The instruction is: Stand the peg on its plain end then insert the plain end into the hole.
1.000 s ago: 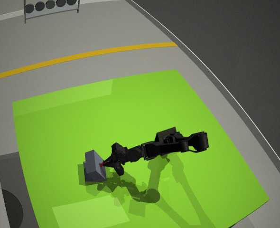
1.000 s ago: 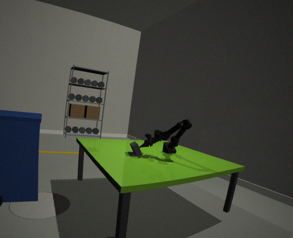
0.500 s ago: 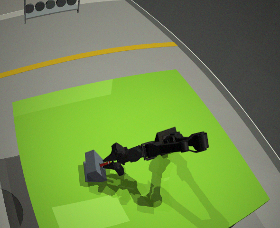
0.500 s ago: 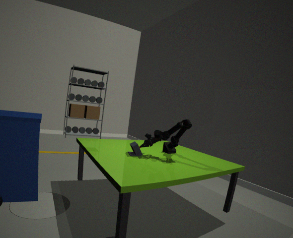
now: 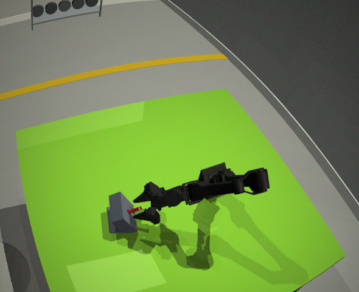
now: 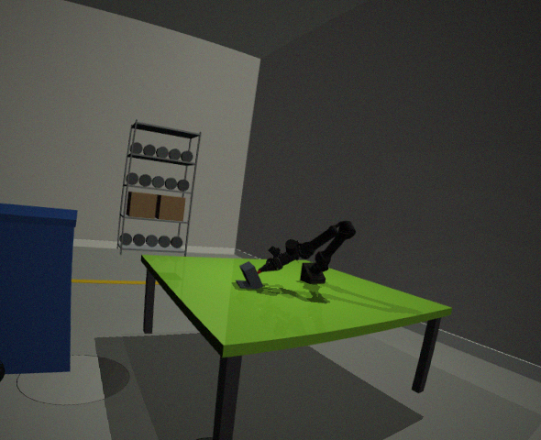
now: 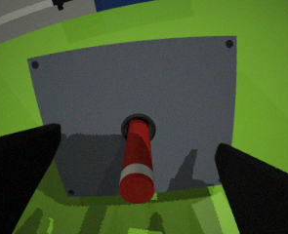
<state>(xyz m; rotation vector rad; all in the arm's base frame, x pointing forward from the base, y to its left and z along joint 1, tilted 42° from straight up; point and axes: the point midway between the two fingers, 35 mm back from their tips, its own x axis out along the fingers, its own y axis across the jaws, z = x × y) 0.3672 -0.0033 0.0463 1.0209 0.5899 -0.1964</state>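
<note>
The red peg (image 5: 134, 210) (image 7: 138, 151) stands in the hole of the grey sloped panel (image 5: 119, 208) (image 6: 250, 274) (image 7: 90, 93). Its white-banded end points out of the face toward the wrist camera, and its other end is hidden inside the hole. In the exterior view only a speck of red shows at the panel. My gripper (image 5: 134, 208) (image 7: 140, 142) is wide open, with one finger on each side of the peg and a gap on both sides. How deep the peg sits cannot be seen.
The panel's base rests on the green table (image 5: 189, 135) (image 6: 356, 302). Dark screws sit at the panel's corners. The arm reaches in from its base (image 6: 313, 273) on the table. A blue bin (image 6: 24, 289) and a shelf rack stand away from the table.
</note>
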